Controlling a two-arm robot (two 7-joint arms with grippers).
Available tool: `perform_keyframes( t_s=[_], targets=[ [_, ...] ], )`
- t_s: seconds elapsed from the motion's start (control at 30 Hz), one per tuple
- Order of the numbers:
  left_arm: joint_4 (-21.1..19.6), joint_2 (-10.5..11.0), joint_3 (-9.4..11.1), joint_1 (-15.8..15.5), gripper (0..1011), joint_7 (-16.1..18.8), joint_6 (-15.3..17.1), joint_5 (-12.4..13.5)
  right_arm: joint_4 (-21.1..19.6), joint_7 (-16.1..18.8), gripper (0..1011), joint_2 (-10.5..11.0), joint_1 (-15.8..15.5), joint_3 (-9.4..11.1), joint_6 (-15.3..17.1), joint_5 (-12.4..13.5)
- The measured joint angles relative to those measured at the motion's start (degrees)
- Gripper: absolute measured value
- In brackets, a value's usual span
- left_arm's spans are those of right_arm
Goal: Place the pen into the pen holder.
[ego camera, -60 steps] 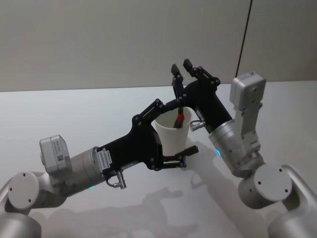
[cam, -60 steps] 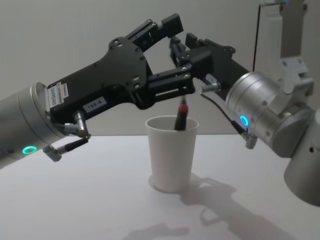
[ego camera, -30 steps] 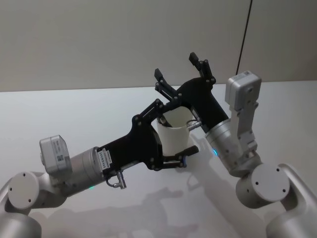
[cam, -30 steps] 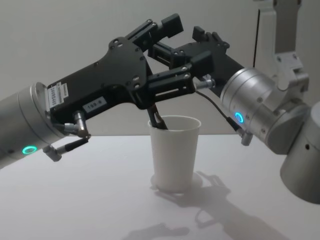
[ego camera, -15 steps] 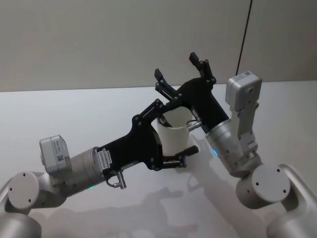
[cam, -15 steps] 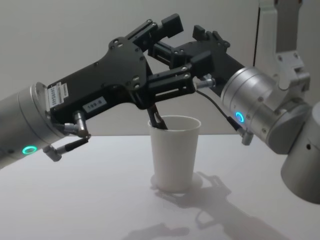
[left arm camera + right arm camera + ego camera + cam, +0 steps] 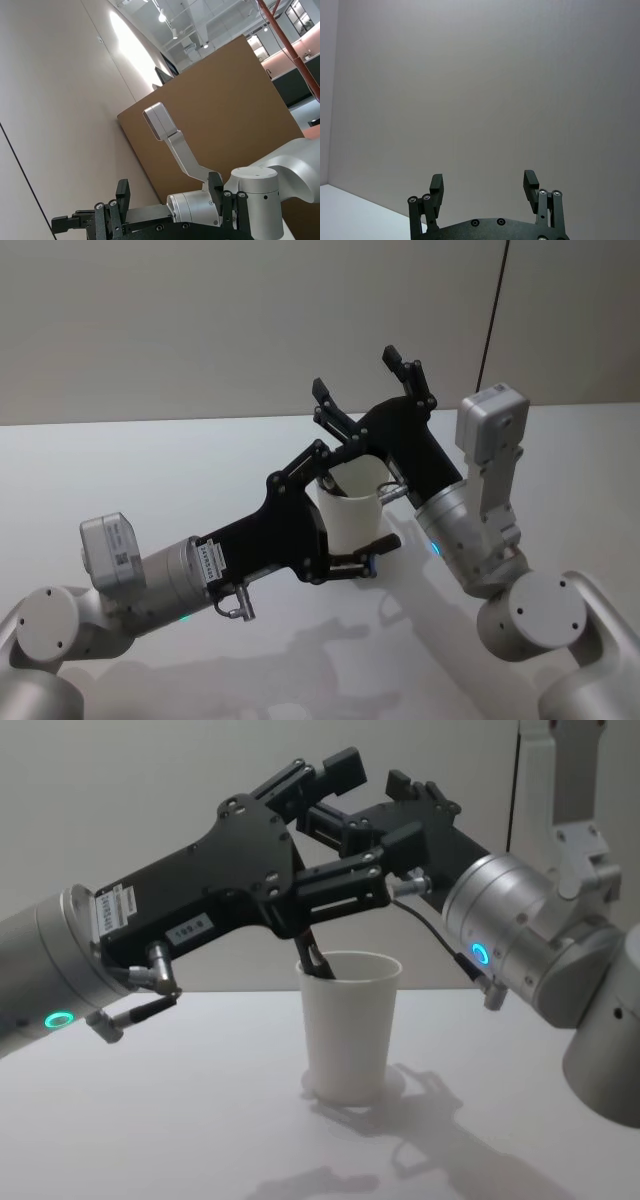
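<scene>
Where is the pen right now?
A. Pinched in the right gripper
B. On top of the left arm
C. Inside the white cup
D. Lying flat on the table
C. The pen leans inside the pen holder, its dark end poking over the rim, while the right gripper hangs open above with nothing between its fingers.

I can't see most of the pen, sunk in the pen holder; just its dark top shows at the rim. L gripper blocks the cup's near side in head view. R gripper base cut off by wrist view's edge.
</scene>
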Motion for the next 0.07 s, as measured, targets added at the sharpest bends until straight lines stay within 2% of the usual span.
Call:
perform_keyframes(
  t_s=[0.07],
  targets=[
    [0.0, 0.0, 0.0, 0.0, 1000, 0.0, 0.0, 0.0, 0.0, 0.0, 1001, 0.0, 0.0, 0.0, 0.0, 0.0]
  ],
)
